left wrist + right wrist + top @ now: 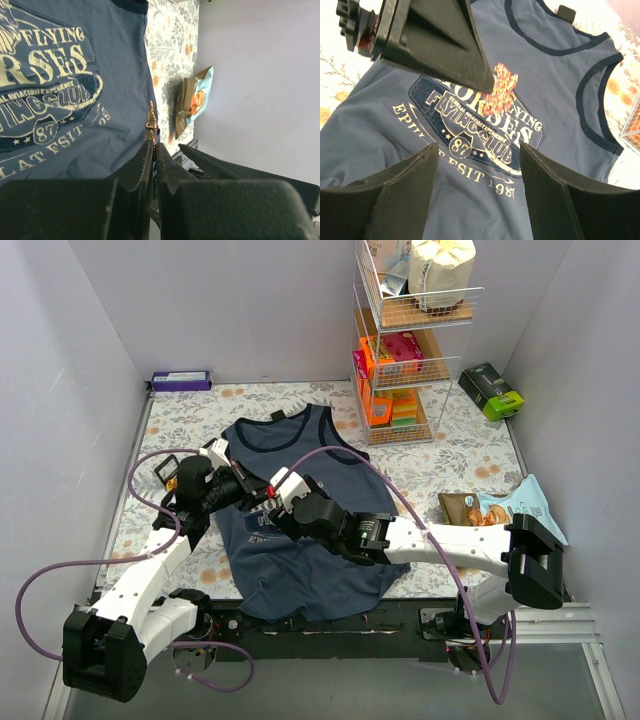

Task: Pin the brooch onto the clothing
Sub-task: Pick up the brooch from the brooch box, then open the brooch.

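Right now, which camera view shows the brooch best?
The right wrist view: the brooch faces the camera, held by the left gripper over the clothing. The left wrist view shows it only edge-on between the jaws. In the top view it is only a small speck.

Overhead view; both wrist cameras look closely at the clothing

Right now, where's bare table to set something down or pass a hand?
Free: far-left cloth between purple box and top; right side between rack, green box and snack bag. Crowded: over the top's chest, where left tool, shut on the brooch, meets the open right tool; left edge has cable loops.
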You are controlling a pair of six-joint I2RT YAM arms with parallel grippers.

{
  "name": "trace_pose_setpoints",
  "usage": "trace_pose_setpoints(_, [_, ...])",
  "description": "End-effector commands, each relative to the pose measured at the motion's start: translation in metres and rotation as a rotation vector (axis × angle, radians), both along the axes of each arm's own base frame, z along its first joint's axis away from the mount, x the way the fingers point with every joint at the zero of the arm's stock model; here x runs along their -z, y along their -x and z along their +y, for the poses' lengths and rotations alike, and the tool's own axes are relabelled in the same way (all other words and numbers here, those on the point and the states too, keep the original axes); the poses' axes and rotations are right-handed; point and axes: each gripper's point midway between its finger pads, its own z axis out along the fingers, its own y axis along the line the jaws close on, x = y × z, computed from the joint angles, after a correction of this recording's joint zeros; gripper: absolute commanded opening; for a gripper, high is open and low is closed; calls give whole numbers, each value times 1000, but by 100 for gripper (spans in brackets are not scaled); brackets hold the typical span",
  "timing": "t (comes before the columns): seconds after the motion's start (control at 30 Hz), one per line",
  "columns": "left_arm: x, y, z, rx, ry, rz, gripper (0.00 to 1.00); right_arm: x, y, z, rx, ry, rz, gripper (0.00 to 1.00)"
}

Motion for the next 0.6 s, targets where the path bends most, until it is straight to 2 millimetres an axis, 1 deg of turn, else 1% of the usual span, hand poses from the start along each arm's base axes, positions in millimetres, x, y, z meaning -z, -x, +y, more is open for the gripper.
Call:
trace_pose_setpoints(0.0, [-7,9,-4,-13,40,2,0,-37,-11,18,16,-54,-115,73])
trace_pose_setpoints(0.03, [-9,10,-5,-11,44,0,0,-31,-12,20,18,-33,-119,73])
trace_pose_setpoints(0.23, [-10,16,-6,-13,54,2,0,-22,-23,24,52,54,-164,72])
trace_pose_setpoints(0.43, [-5,19,-5,-17,49,12,0,-19,-34,26,99,107,-220,71])
trace_pose_setpoints(0.57, [-3,20,-5,-16,51,21,0,-22,-38,26,111,124,-264,67])
